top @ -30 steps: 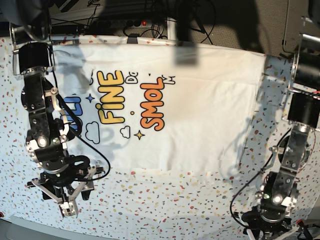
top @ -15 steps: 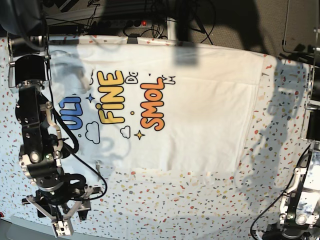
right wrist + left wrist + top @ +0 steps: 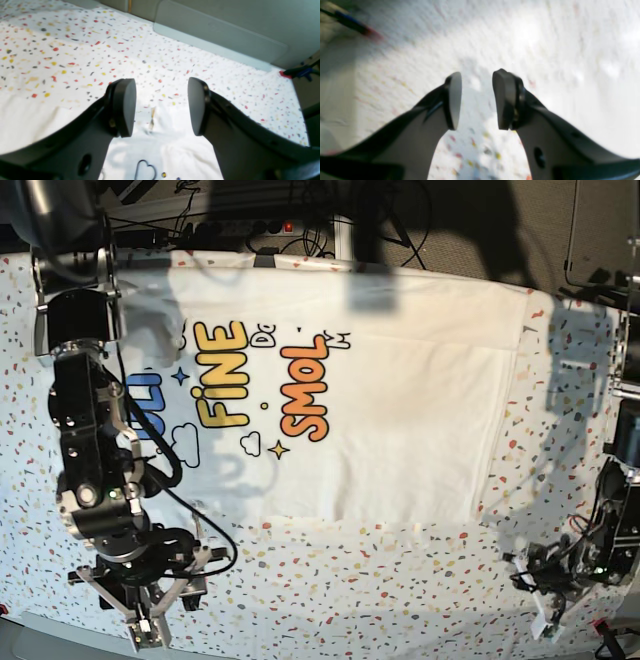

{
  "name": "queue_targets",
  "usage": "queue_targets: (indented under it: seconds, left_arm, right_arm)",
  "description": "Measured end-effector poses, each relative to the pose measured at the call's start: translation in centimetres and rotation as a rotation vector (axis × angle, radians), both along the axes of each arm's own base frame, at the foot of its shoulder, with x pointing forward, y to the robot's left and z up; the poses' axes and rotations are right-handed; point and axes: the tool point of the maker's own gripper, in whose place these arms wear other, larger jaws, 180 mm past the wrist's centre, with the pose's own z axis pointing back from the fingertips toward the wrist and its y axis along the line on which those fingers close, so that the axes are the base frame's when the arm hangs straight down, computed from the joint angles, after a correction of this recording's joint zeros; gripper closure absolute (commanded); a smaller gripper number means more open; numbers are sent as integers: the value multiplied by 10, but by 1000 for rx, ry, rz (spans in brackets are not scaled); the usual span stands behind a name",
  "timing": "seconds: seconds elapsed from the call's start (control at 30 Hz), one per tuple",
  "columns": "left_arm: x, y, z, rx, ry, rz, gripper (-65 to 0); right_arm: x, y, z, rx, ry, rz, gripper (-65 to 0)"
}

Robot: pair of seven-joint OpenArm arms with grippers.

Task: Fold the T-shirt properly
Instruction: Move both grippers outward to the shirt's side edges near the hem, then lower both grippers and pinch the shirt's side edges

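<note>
Right now we see the large white cotton T-shirt point(image 3: 350, 380) lying spread on the white speckled tablecloth point(image 3: 380, 580), print side up, its blue, yellow and orange lettering facing the base camera and one long edge doubled over toward the middle, so that the fold line runs along its far side. Our right gripper point(image 3: 150, 620) hovers over the cloth at the near edge of the table, on the base view's left, just short of the shirt's near corner; its wrist view shows its dark pads point(image 3: 125, 107) spread apart with nothing between them, and white fabric with a small printed outline directly below. Our left gripper point(image 3: 548, 612) is coming down fast at the opposite near corner, well clear of the shirt, and its blurred wrist picture shows only speckled cloth between the fingertips point(image 3: 455, 100), which are parted and empty. We judge that both arms are along the near side because the next fold probably begins from that edge; the right one looks closer to a useful grasp.
</note>
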Motion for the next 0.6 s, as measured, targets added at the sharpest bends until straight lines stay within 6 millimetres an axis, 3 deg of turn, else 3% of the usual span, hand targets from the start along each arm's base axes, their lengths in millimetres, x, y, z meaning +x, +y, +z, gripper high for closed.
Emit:
queue_targets:
  seconds: [0.07,0.17,0.27,0.4,0.6]
  left_arm:
    - [-14,4,-31,-93,87,27,-228]
    - [-34,1,-61,-206,174,23,-228]
    - [-42,-11,-74,-299,213,33,-228]
    - [-43,-21,-76,-364,230,44,-228]
    - [-39,-26,-73,-371,215,38,-228]
  right_arm:
    - [-1,6,-3,15,17,3,-330]
    - [-2,14,-8,24,34,17,-330]
    - [-4,19,-14,26,73,30,-330]
    - [-12,18,-33,-34,150,48,-330]
    - [-41,-43,-78,-271,256,-68,-330]
